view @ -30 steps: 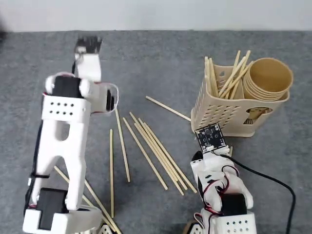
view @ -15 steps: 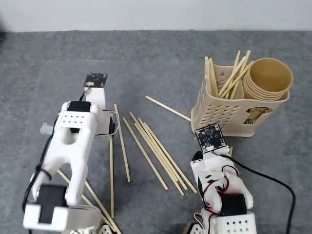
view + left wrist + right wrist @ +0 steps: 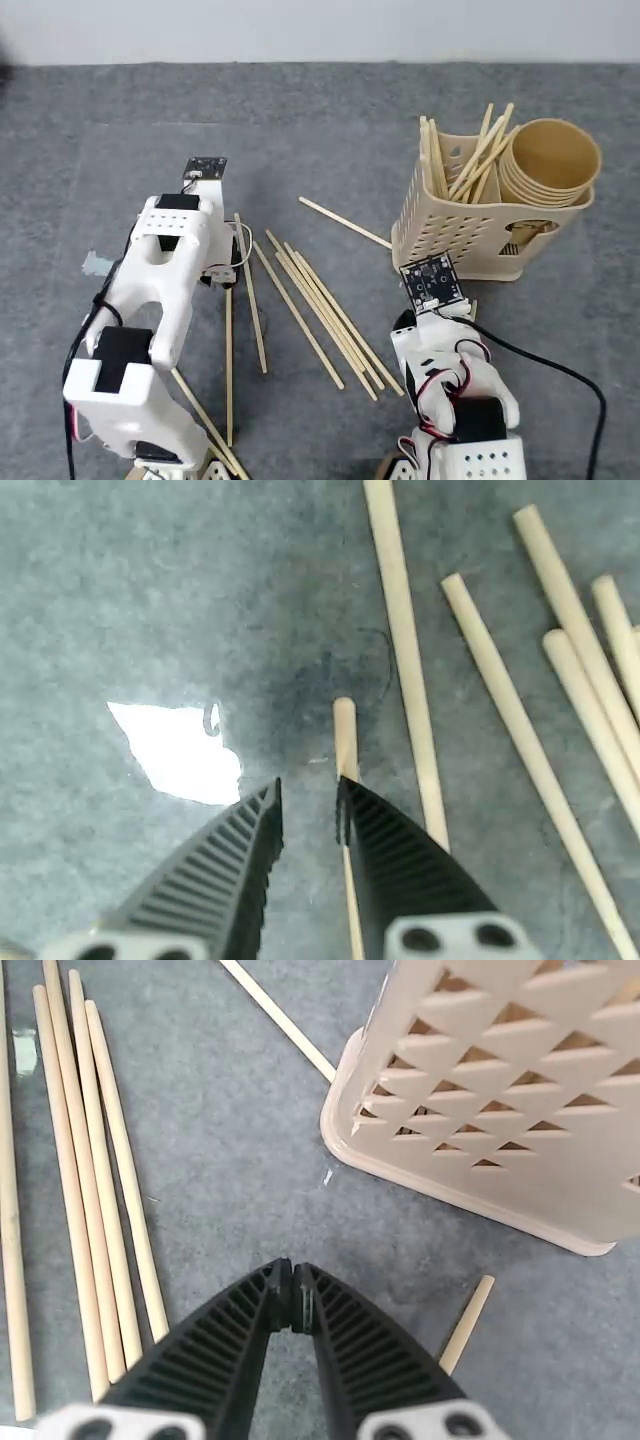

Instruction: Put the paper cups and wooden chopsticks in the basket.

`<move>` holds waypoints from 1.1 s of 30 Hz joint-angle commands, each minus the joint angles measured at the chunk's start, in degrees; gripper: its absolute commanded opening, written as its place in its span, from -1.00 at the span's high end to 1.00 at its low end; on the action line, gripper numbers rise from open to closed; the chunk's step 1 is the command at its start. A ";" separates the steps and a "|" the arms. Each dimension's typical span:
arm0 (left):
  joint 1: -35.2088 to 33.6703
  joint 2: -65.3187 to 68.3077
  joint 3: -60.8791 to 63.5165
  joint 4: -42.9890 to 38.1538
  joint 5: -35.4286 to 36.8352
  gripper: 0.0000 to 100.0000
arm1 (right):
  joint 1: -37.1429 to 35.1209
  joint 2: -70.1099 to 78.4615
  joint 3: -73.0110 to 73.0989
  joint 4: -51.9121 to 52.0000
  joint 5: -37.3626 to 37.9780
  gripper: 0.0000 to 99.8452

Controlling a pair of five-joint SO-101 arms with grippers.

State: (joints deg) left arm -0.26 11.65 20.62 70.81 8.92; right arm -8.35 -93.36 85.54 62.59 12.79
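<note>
The beige basket [image 3: 462,238] stands at the right with a stack of paper cups [image 3: 550,160] and several wooden chopsticks [image 3: 470,160] upright in it. More chopsticks [image 3: 320,310] lie loose on the grey mat in the middle. The left arm [image 3: 175,250] bends down over the leftmost ones. Its gripper [image 3: 308,788] is open by a narrow gap just above the mat, one finger [image 3: 385,850] lying over the end of a chopstick [image 3: 345,720]. The right gripper [image 3: 292,1272] is shut and empty, low in front of the basket [image 3: 500,1110].
A white patch of glare lies on the mat beside the left gripper. One chopstick [image 3: 345,222] lies alone left of the basket, and another's end [image 3: 465,1325] pokes out by the basket's base. A few chopsticks [image 3: 200,410] lie under the left arm's base.
The left arm has drawn back from the far side of the mat and come down over the leftmost chopsticks. The right arm has not moved.
</note>
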 commanded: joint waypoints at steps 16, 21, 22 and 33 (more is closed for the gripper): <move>1.76 6.95 -1.71 -3.43 0.70 0.83 | -0.04 -0.84 -2.55 -0.40 0.53 0.98; 2.11 7.38 -2.07 -3.34 0.62 0.97 | -0.04 -0.84 -2.55 -0.40 0.53 0.98; 2.37 7.38 -2.15 -3.34 0.62 0.98 | -0.04 -0.84 -2.55 -0.40 0.53 0.98; 8.79 -10.11 -10.33 8.35 5.89 0.97 | 0.04 -0.84 -2.55 -0.40 0.53 0.98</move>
State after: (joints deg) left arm 6.86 11.30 16.13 75.21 13.58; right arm -8.35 -93.36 85.54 62.59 12.79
